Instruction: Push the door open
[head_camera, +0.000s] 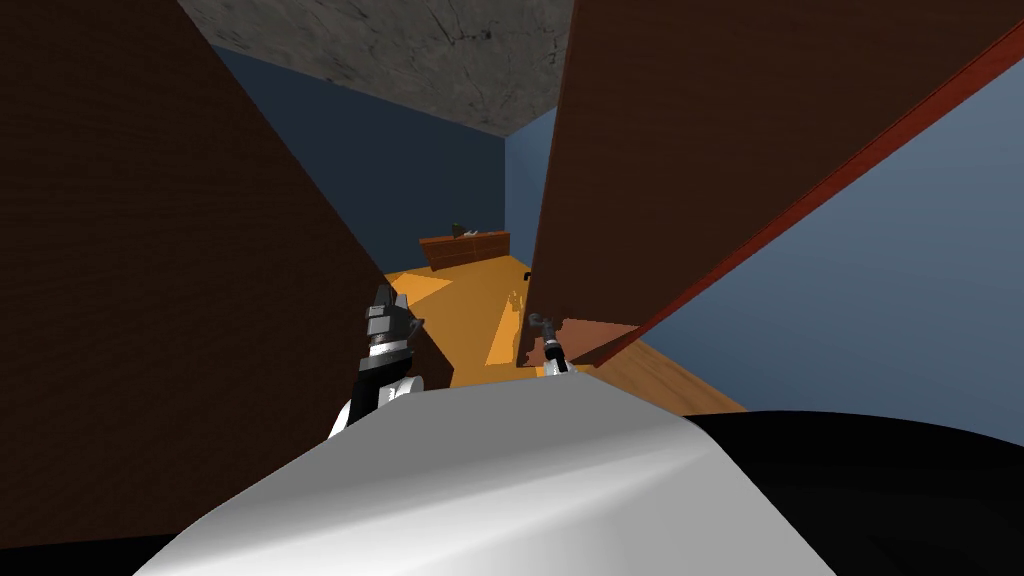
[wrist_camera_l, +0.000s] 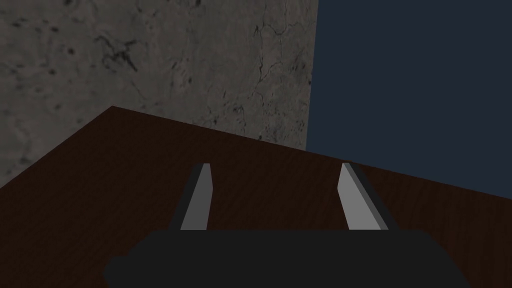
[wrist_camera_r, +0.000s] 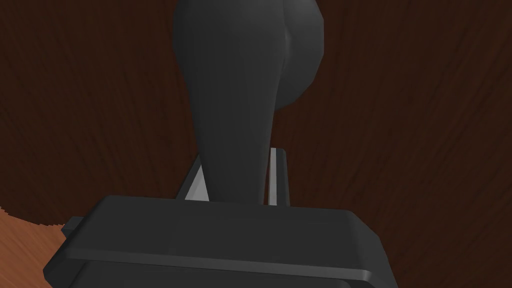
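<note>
Handle (wrist_camera_r: 243, 95) clamped in right end effector (wrist_camera_r: 238, 167).

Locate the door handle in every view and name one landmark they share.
Head view: door handle, small and dark, low on the brown door's left edge.
Right wrist view: it rises, clamped between the right tool's fingers.
Left wrist view: the open left tool faces a dark brown panel instead.
Shared landmark: the door's dark brown face, behind the handle.
</note>
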